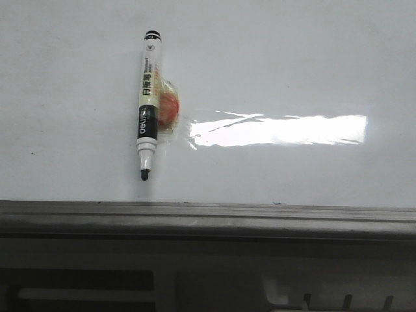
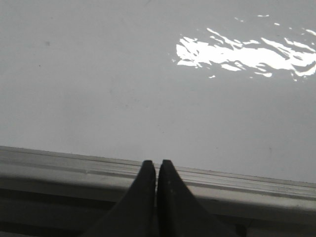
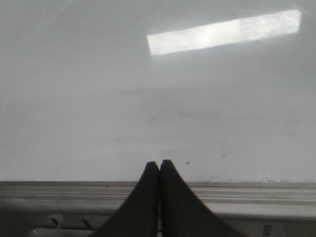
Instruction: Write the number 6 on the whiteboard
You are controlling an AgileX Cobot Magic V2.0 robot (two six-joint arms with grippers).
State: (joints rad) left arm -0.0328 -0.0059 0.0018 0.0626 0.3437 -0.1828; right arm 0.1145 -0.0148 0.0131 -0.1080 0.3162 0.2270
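Nearest to us in the front view runs a grey slotted frame [image 1: 208, 286], its lower part cut off by the picture's edge, and just beyond it the grey metal edge rail [image 1: 208, 218] of the whiteboard [image 1: 292, 58]. Neither arm shows in that view. In the left wrist view we see the left hand [image 2: 156, 170] clenched, its two dark fingers pressed tip to tip with nothing between them, poised over the rail. The right wrist view shows the right hand [image 3: 159, 170] clenched and bare in the same way, also above the rail. Farther onto the board, at about ten o'clock from the middle of the front view, lies a marker [image 1: 148, 104], uncapped, its dark tip pointing to six o'clock and its black end to twelve. Touching the marker's barrel on its three o'clock side is a small orange-red thing in a clear wrapper [image 1: 169, 109]; we cannot make out what it is. A bright rectangular glare [image 1: 279, 130] lies at three o'clock from it. We find no number 6 on the board, only faint dark specks and smudges.
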